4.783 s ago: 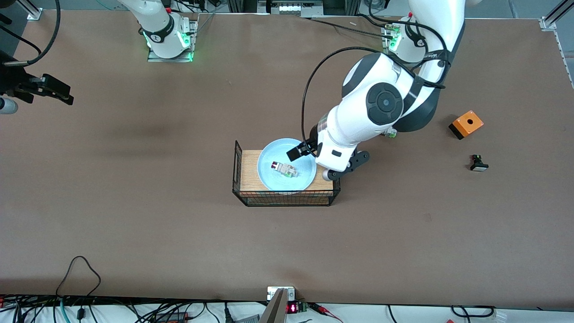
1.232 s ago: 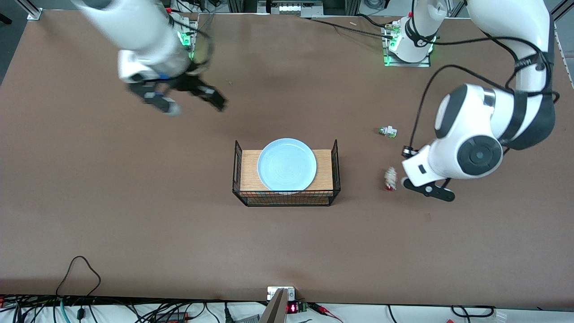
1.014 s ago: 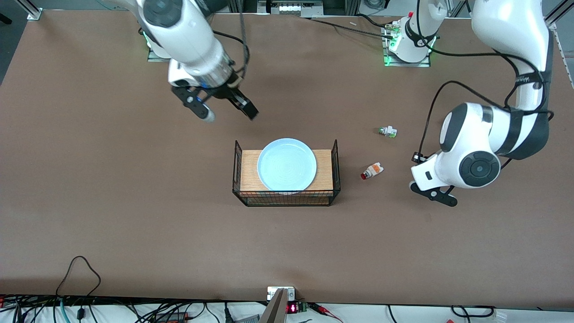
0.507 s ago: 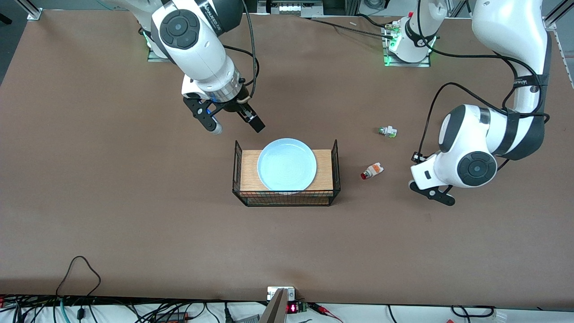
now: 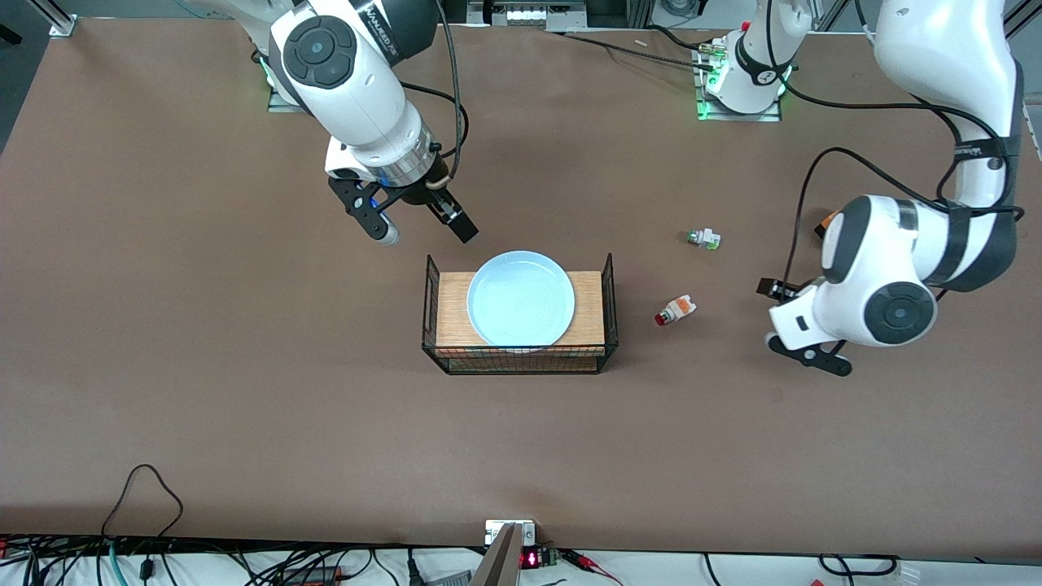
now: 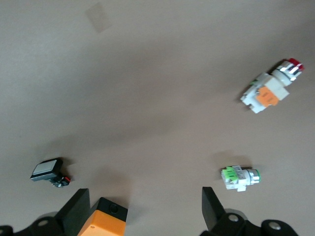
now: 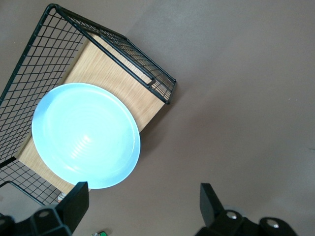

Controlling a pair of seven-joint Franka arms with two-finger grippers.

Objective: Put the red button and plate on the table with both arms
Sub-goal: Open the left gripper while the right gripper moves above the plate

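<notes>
The red button lies on its side on the brown table, between the basket and the left arm; it also shows in the left wrist view. The light blue plate sits empty in the wire basket and shows in the right wrist view. My left gripper is open and empty, up over the table toward the left arm's end from the button; its own view shows it. My right gripper is open and empty over the table beside the basket; its own view shows it.
A green-capped white part lies on the table near the button, also in the left wrist view. An orange box and a small black and white part lie under the left arm. The basket's wire rim stands above the plate.
The red button left the plate and now lies on the table. My left gripper let it go and drew away toward its end. My right arm swung in beside the basket.
</notes>
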